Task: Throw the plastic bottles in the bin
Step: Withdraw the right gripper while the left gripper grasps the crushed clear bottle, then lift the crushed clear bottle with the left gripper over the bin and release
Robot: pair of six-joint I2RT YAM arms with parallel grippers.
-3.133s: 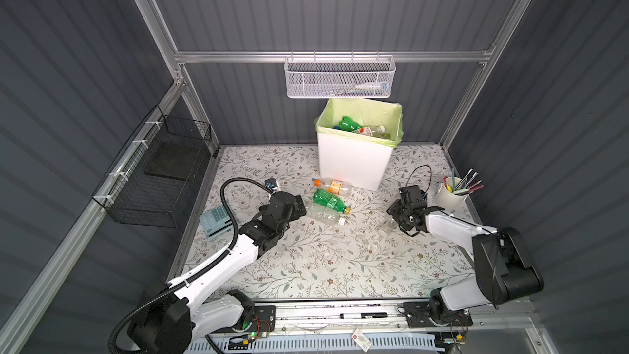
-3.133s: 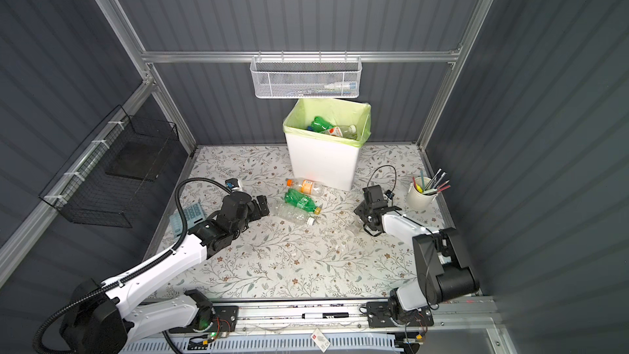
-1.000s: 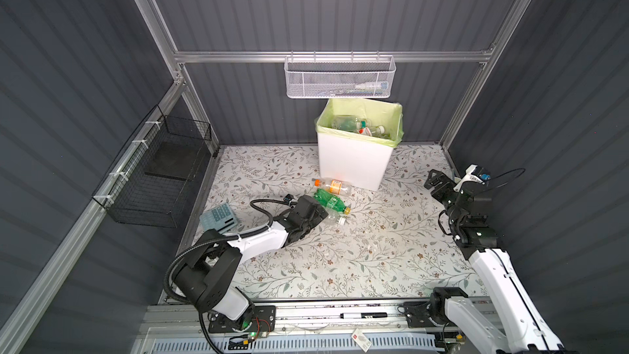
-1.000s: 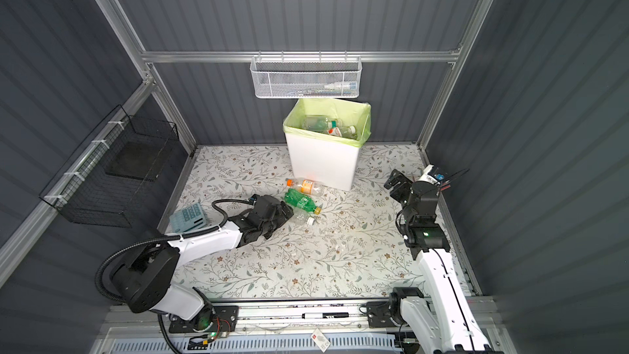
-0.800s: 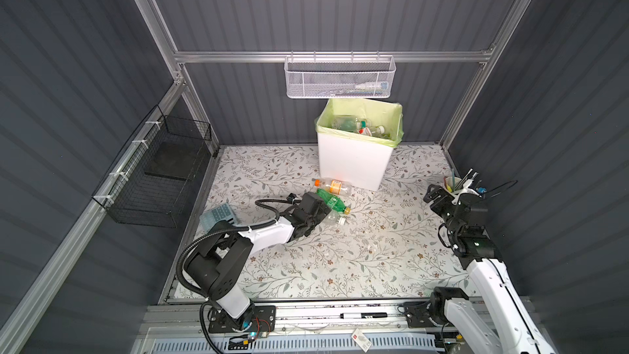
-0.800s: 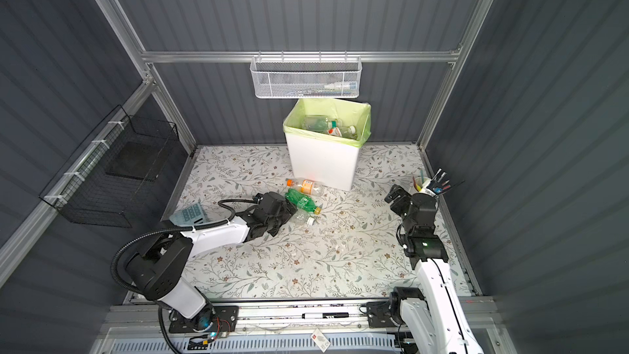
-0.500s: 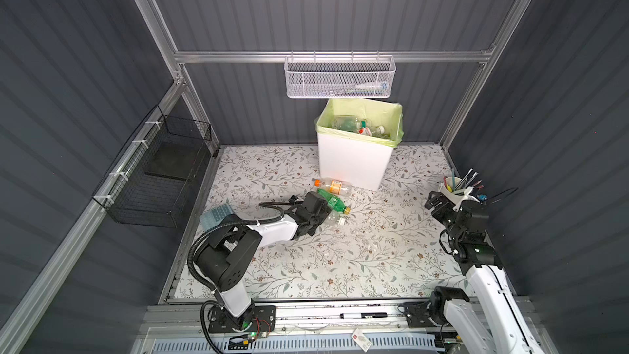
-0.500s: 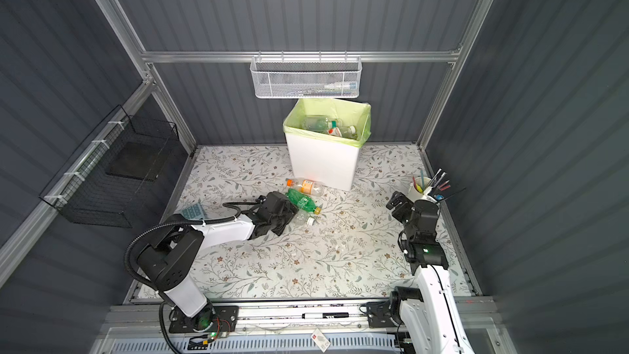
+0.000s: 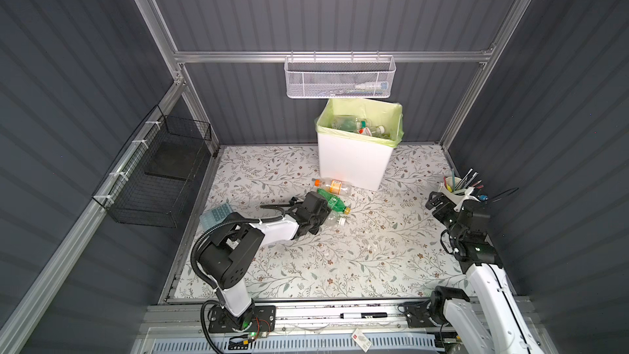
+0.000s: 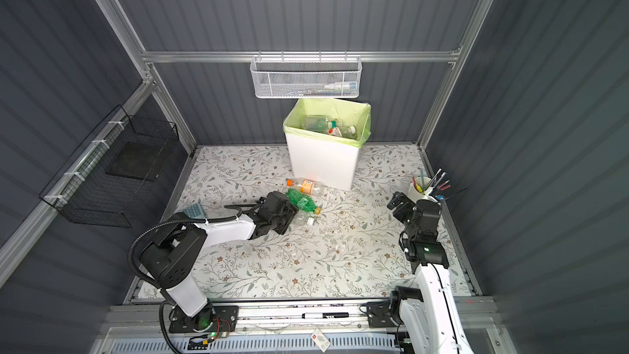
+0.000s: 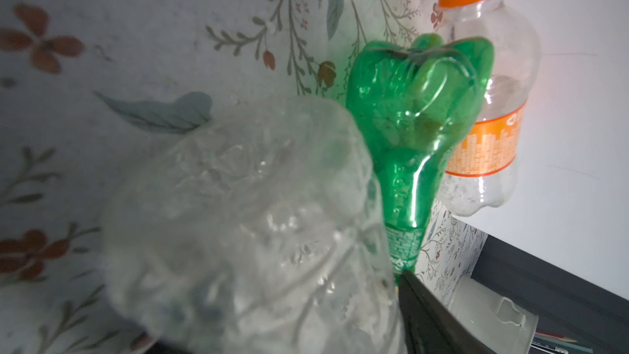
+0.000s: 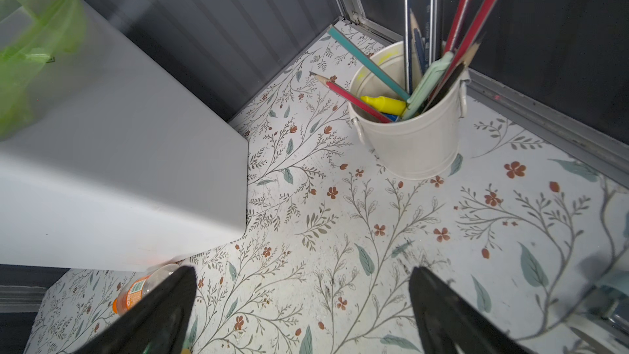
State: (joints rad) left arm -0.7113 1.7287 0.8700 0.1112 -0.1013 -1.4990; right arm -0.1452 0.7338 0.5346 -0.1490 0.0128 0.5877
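In front of the bin [image 9: 354, 165], the clear bottle [image 9: 335, 218] lies at our left end effector [image 9: 318, 214], base toward it, cap pointing away; we cannot tell whether it grips. Our right end effector [image 12: 303, 270], wide and empty, sits much farther off.

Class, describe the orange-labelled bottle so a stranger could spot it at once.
Find the tall white bin with its yellow-green liner by the back wall. The orange-labelled bottle lies nearest its base. Unlike the green bottle and white-capped bottle nearby, it carries an orange label.
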